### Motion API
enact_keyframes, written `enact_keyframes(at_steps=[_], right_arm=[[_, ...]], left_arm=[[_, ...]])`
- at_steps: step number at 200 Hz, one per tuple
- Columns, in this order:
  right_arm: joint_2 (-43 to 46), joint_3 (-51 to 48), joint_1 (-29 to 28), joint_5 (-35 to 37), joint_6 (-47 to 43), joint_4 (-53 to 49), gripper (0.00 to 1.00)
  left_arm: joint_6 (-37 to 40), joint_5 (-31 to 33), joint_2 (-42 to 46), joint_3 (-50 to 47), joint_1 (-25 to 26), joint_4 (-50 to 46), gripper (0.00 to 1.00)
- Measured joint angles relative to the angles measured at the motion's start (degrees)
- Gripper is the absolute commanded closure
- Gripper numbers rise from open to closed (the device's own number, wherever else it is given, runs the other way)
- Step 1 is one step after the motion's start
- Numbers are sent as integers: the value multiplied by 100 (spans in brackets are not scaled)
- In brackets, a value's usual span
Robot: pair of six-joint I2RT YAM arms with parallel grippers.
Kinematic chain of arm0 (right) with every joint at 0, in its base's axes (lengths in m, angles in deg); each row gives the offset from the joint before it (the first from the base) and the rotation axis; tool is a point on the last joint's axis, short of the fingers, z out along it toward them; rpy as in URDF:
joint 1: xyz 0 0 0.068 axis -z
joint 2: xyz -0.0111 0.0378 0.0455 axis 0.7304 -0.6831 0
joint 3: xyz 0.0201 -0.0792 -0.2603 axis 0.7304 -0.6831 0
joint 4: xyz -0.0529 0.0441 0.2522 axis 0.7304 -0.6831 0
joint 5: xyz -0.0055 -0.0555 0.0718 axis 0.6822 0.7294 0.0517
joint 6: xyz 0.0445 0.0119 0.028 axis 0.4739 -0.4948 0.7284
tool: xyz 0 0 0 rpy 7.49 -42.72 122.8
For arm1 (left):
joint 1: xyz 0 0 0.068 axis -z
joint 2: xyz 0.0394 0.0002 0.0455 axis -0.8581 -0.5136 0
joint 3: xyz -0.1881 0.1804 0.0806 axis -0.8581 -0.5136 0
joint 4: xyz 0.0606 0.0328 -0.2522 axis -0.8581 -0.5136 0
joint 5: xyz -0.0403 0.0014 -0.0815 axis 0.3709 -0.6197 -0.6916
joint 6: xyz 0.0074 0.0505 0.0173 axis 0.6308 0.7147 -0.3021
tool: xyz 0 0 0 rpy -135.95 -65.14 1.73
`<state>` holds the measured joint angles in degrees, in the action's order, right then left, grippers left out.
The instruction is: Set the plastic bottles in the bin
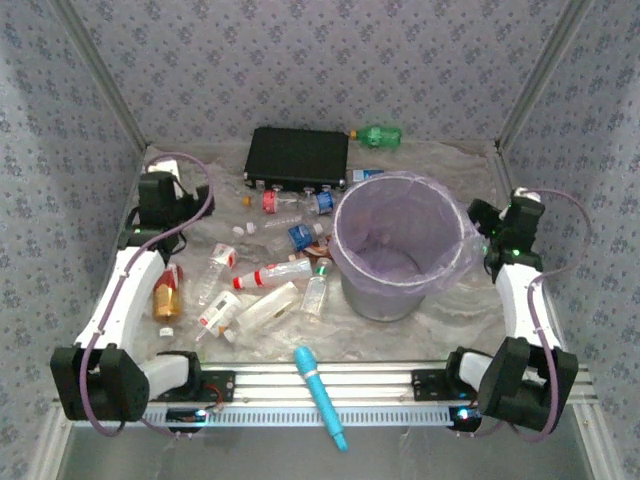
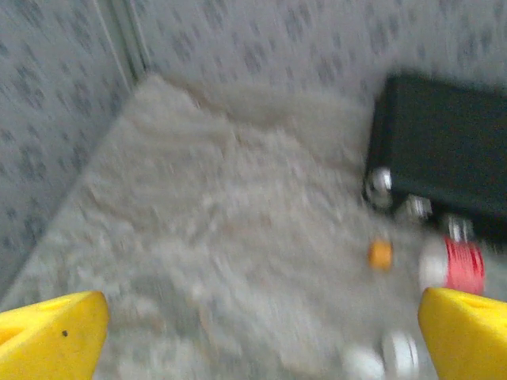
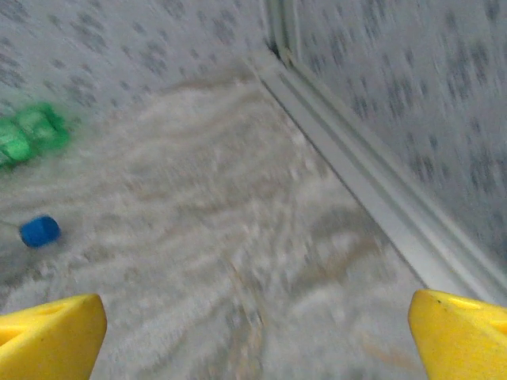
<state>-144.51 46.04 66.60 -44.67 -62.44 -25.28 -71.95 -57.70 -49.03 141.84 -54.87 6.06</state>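
left pincer [image 1: 163, 195] and right pincer [image 1: 507, 228] are both wide open, empty. bottles [image 1: 275, 273] lie scattered on the surface [image 1: 460, 315] left of the bin [image 1: 385, 300]. they look light, thin and probably slippery, so i'd pinch one across its middle, not the cap.

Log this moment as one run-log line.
left gripper: open, empty | right gripper: open, empty | plastic bottles: scattered outside bin | bin: upright, no bottle visible inside

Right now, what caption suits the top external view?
Plastic bottles lie scattered left of the bag-lined bin; one green bottle rests near the black box.
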Motion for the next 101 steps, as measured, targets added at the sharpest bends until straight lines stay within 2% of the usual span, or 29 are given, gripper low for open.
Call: enact_keyframes(at_steps=[20,44,77,101], right_arm=[[2,63,457,-457,232,-903,0],[127,407,772,-933,341,-1711,0],[715,935,1040,-1744,409,-2251,0],[822,1438,1073,-2354,411,-2625,0]], left_arm=[[-13,-313,-94,-103,170,-1012,0],[-74,-514,-236,-273,446,-1685,0],[-162,-588,-533,-420,629,-1926,0],[-205,-623,-848,-516,629,-1871,0]])
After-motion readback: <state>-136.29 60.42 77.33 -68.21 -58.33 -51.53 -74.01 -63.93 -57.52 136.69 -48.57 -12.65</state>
